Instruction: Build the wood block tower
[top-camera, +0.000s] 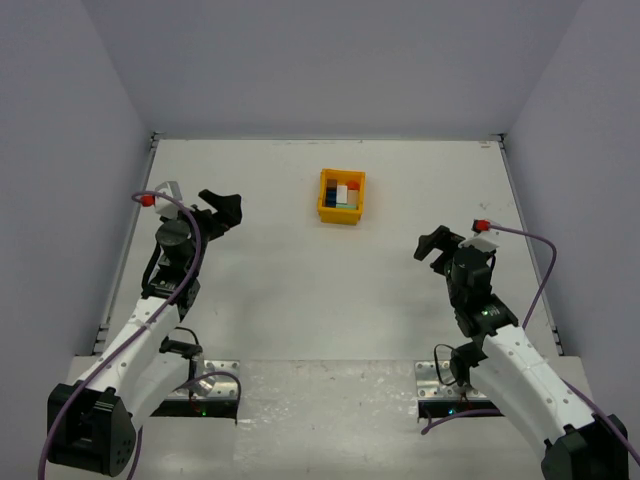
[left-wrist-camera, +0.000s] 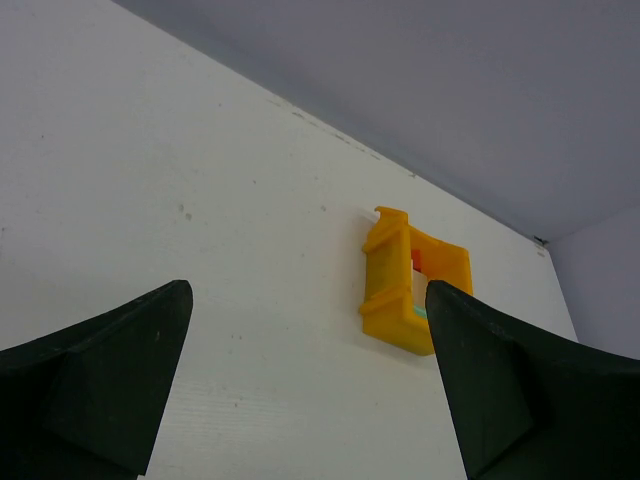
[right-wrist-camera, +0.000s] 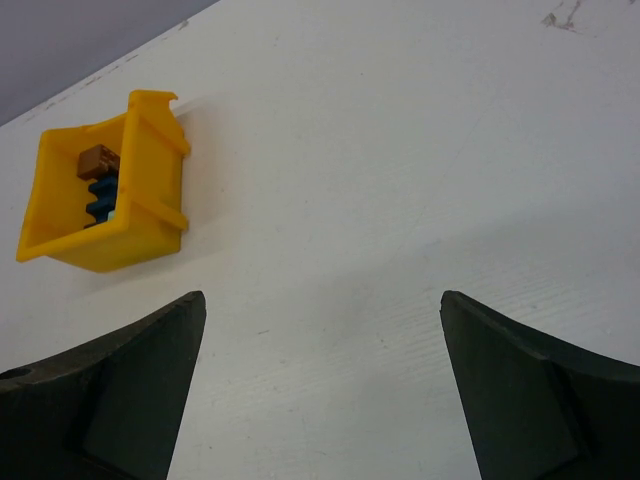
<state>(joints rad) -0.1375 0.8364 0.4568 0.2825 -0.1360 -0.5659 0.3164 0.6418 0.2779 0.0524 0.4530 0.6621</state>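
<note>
Both arms stand back, with the blocks not yet out of their bin.

The left gripper (top-camera: 226, 211) and right gripper (top-camera: 433, 250) have their jaws spread wide with nothing in them. Each is well away from the yellow bin (top-camera: 340, 217) at the far middle of the table (top-camera: 300, 290), where the wooden blocks (top-camera: 343, 193) lie packed together and nothing is stacked. I'd worry that fingers reaching into so tight a bin snag its wall and drag it, or pinch two blocks at once. From the wrists the bin's walls hide most blocks, so I can't count them.
</note>
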